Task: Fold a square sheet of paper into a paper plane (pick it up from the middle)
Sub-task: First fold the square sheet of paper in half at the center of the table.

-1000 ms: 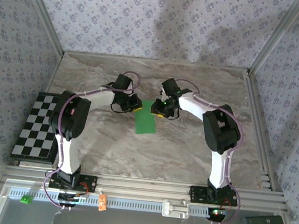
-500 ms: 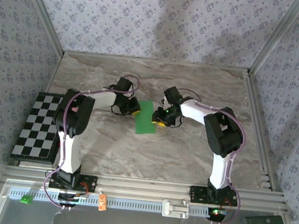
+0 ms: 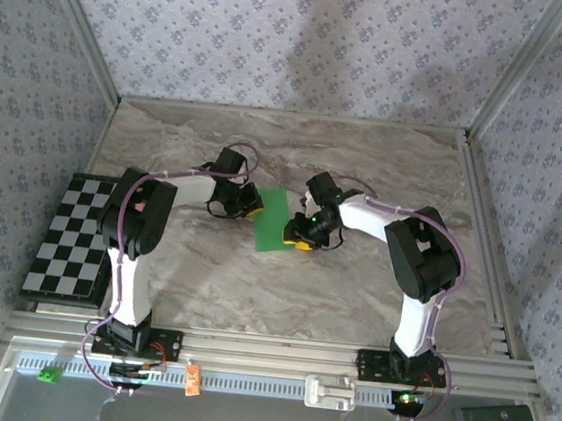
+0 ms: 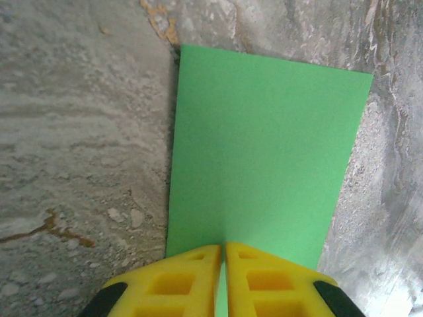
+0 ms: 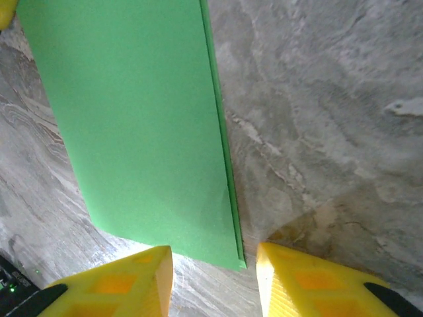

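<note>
Pressing on the folded green paper (image 4: 261, 152) on the desk (image 4: 79, 132), my left end effector (image 4: 223, 252) is closed at its near edge; my right end effector (image 5: 215, 256) is open, straddling the opposite edge's corner. Thin, light and slippery, it likely wants pinching at that layered edge.

Yellow jaws together over green paper (image 4: 261, 152)

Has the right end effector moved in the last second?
Yes. In the top view the right end effector has slid along the green sheet toward the table's near edge.
</note>
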Available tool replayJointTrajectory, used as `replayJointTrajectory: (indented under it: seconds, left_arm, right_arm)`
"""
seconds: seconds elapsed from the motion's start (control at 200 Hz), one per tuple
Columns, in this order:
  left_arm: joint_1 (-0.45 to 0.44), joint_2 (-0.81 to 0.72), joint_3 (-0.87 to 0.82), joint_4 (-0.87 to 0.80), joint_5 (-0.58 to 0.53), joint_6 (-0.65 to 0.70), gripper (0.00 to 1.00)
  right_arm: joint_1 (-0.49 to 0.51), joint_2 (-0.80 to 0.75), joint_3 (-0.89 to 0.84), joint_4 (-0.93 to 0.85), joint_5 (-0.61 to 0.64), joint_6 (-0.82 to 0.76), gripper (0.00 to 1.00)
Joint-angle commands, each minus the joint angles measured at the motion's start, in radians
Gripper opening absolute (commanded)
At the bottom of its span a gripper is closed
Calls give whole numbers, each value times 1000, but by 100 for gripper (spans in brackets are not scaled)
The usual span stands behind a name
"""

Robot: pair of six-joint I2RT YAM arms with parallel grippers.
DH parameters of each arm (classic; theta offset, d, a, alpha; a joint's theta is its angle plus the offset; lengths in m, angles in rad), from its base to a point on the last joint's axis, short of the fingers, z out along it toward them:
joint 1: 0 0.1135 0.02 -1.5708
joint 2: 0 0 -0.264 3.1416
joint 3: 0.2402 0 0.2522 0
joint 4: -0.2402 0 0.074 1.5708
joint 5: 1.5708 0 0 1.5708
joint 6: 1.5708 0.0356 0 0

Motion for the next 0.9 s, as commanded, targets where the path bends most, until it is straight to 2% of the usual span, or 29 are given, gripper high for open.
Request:
replayJointTrajectory:
  seconds: [0.0, 0.3, 0.765, 0.895]
  left_arm:
    - [5, 25, -32, -91, -55, -2, 13]
    - [6, 29, -33, -91, -54, 0, 12]
    - [7, 31, -35, -94, -52, -1, 12]
    - [8, 31, -37, -94, -53, 0, 12]
  right_arm:
    - [11, -22, -8, -28, 1, -20, 39]
    - [22, -1, 10, -47, 8, -37, 36]
    - [4, -6, 3, 8, -70, -18, 31]
    - [5, -12, 8, -24, 5, -23, 31]
